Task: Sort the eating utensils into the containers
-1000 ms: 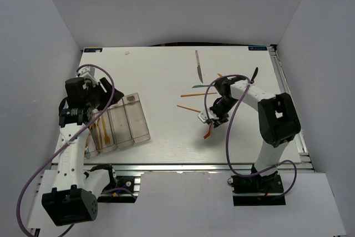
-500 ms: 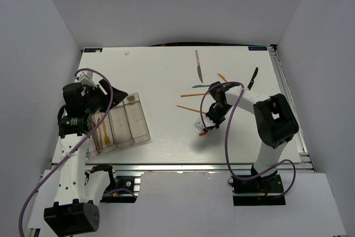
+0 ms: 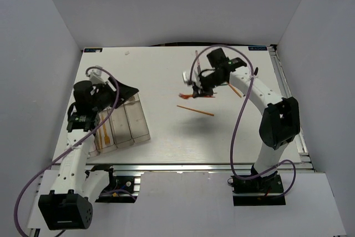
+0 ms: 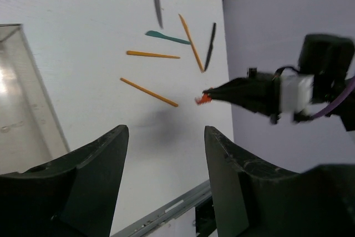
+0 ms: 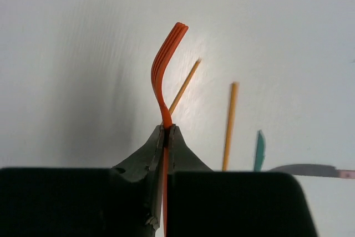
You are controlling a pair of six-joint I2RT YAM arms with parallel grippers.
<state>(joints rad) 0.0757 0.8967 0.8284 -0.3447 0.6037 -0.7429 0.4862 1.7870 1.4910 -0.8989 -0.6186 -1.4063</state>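
The white counter (image 3: 166, 137) carries a row of clear, joined containers (image 3: 128, 119) at its left side, set at a slant. Loose utensils lie flat toward the right, well apart from the containers:

- A grey-bladed knife (image 4: 157, 1) lies farthest back.
- A teal piece (image 4: 166, 37) lies near it.
- A dark knife (image 4: 209, 45) lies just beside one orange stick (image 4: 190, 41).
- A second stick (image 4: 152, 54) lies near the teal piece.
- A third stick (image 4: 148, 91) lies nearest the front.

A small white scrap (image 3: 127, 53) lies at the back left.
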